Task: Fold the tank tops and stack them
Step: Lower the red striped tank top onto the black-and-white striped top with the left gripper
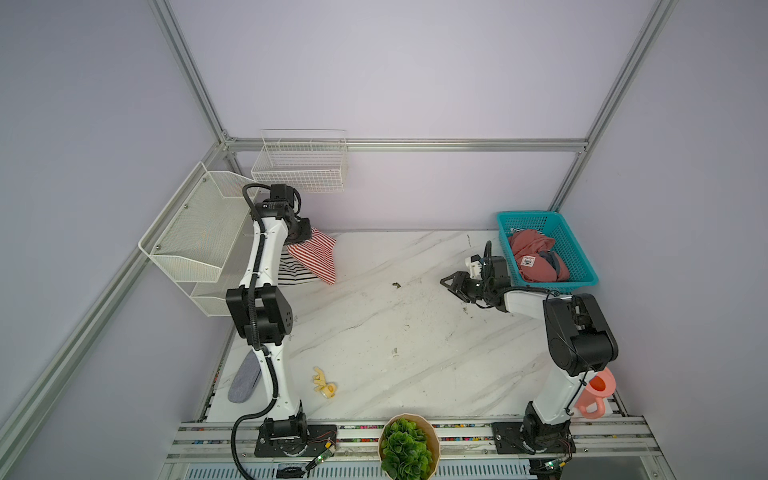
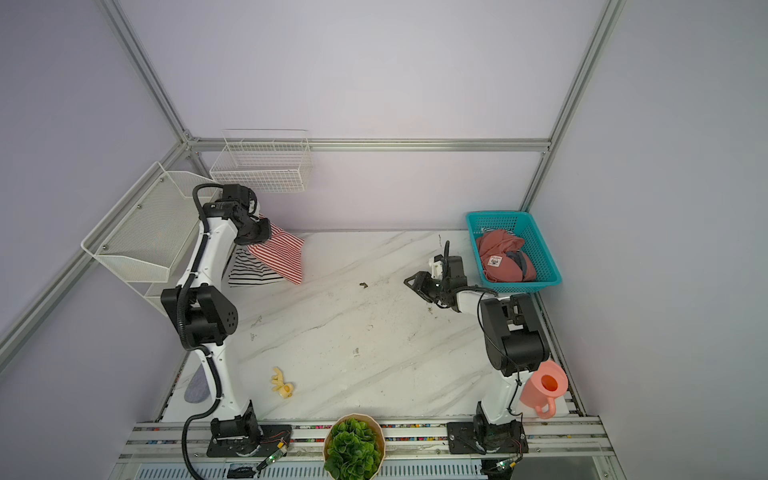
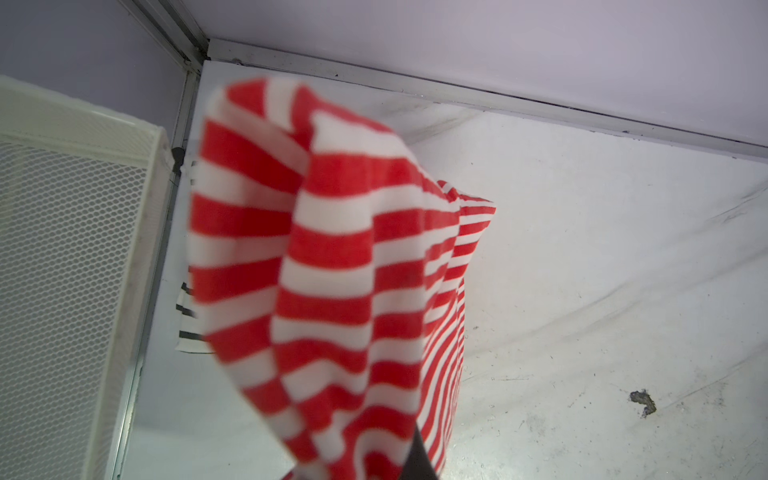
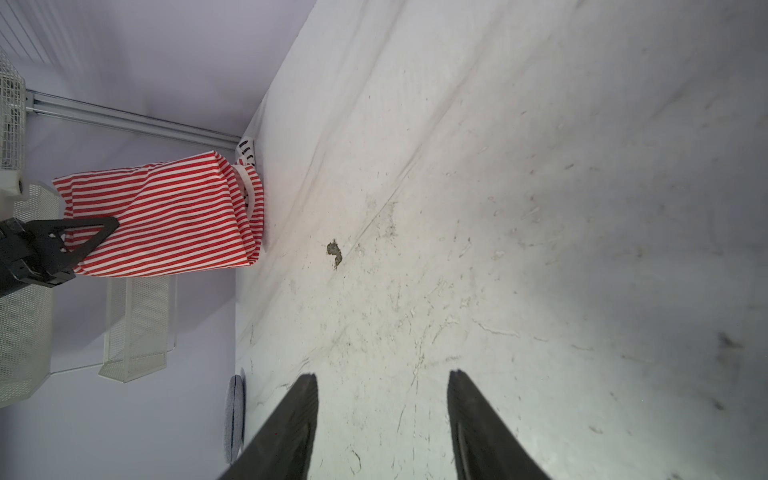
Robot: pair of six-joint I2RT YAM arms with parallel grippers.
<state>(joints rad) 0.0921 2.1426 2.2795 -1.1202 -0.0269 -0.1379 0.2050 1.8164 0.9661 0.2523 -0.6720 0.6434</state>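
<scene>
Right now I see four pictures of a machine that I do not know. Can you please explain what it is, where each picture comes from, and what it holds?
These are two robot arms at a marble table. Two pictures look down from above, nearly alike; the other two come from a camera on each wrist. The left arm's fingers are shut on the red-and-white tank top, which hangs over the black-and-white tank top lying on the table. The right arm's fingers are open and empty. A teal basket holds a dusty-red garment.

Close-up red-white top (image 3: 332,270) blurry, prob. hiding most of b/w top (image 3: 189,320).
</scene>
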